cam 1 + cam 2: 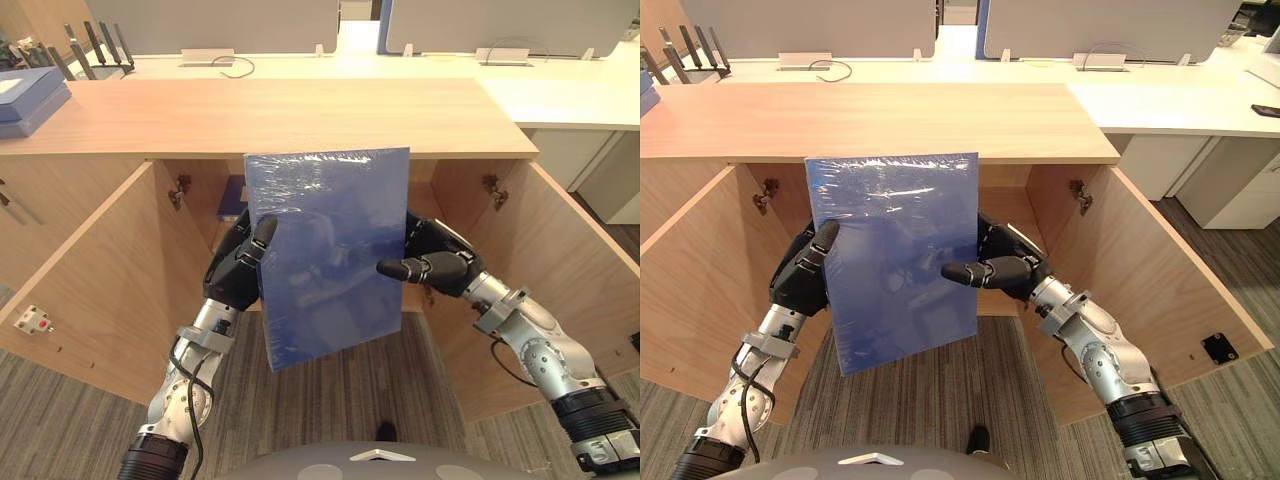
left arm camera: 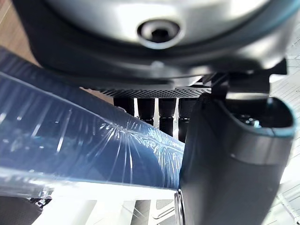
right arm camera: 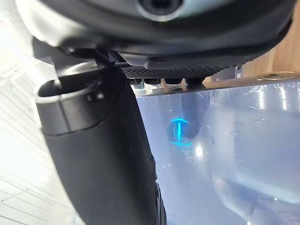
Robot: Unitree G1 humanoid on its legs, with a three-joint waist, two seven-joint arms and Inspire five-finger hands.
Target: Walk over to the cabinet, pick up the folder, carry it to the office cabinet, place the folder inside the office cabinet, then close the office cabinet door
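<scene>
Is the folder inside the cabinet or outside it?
Outside: the left hand and right hand hold the folder upright before the open cabinet.

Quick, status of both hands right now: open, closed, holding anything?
Left hand: closed on the blue folder, thumb in front, fingers behind.
Right hand: closed on the same folder's opposite edge.

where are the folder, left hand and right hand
folder (image 1: 330,255), left eye view, middle of its cover
left hand (image 1: 232,272), left eye view, its dark back
right hand (image 1: 445,260), left eye view, its dark back
</scene>
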